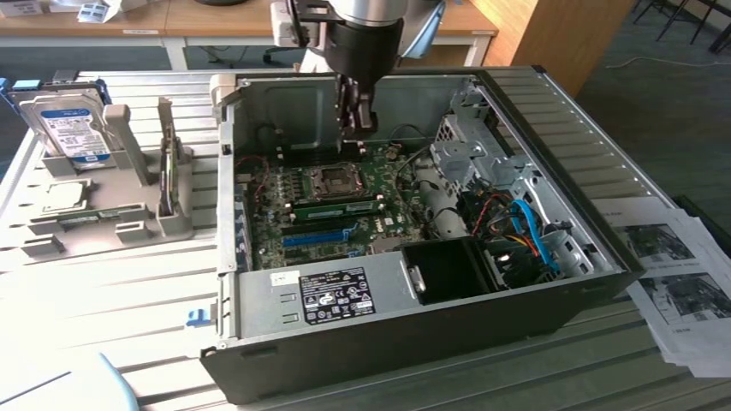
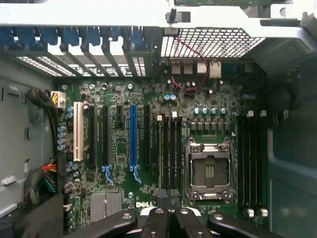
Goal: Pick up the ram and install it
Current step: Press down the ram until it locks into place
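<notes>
A green ram stick [image 1: 339, 205] lies in its slot beside the processor socket [image 1: 337, 179]. The arm reaches straight down into the open computer case [image 1: 594, 214], its claw [image 1: 358, 120] pinched together, holding nothing. A hard drive [image 1: 71, 127] stands outside.

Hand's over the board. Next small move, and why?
Probably lower the hand further toward the board: it hangs shut above the motherboard, nothing visibly held, and a green stick, likely the ram, lies in its slot beside the socket.
</notes>
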`<control>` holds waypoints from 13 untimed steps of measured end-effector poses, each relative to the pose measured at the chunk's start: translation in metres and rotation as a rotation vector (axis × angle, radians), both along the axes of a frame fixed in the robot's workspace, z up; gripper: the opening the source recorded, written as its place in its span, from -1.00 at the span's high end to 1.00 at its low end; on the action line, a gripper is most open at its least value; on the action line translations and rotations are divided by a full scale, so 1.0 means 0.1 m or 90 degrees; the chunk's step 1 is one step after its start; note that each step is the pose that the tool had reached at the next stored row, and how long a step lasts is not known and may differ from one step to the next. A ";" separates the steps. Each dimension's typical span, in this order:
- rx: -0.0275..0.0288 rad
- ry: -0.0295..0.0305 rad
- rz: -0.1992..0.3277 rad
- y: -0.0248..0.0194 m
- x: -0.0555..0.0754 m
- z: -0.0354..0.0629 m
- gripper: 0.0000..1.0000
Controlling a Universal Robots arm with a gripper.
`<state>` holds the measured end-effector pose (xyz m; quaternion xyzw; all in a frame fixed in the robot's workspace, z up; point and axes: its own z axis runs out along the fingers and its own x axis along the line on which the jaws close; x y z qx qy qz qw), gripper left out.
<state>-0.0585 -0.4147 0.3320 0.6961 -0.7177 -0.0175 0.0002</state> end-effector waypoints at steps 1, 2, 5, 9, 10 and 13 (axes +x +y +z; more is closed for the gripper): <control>0.0000 0.0000 0.000 0.000 0.02 0.000 0.81; 0.0000 0.0000 0.000 0.000 0.03 0.000 0.81; 0.0000 0.0000 0.000 0.000 0.07 0.000 0.81; 0.0000 0.0000 0.000 0.000 0.10 0.000 0.81; 0.0000 0.0000 0.000 0.000 0.10 0.000 0.81; 0.0000 0.0000 0.000 0.000 0.10 0.000 0.81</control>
